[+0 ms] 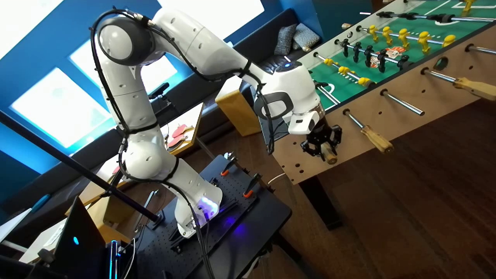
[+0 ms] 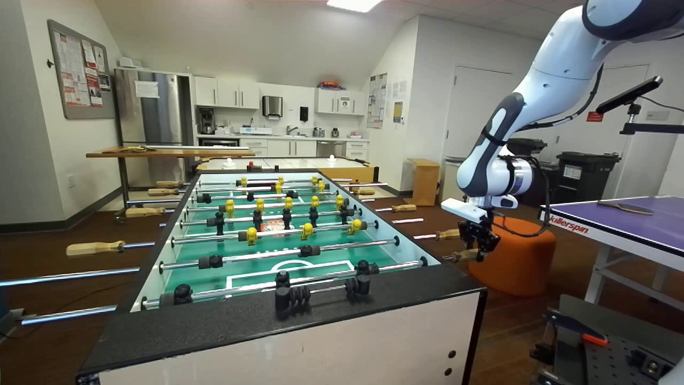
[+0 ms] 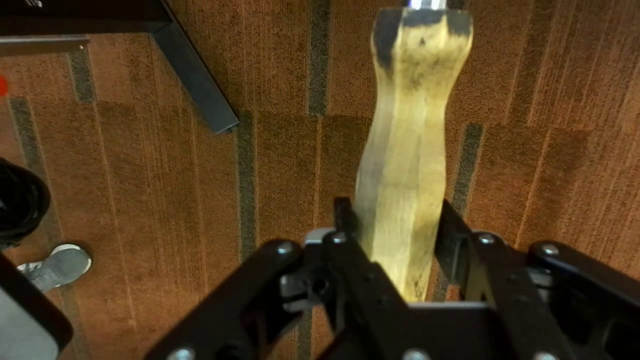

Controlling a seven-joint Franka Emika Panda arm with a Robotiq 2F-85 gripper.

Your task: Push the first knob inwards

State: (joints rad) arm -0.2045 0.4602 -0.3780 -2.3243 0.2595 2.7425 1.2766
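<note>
A blue wall [image 1: 46, 44] stands well apart from the green-fielded foosball table [image 2: 224, 323]. The white arm [image 1: 130, 102] arches high, then slopes downward beside the table's long side. Its black gripper [image 3: 397, 212] pinches the first knob [image 3: 410, 150], the end wooden handle of its row, jutting out near the table's corner.

First knob [image 1: 329, 153] partly behind jaws
</note>
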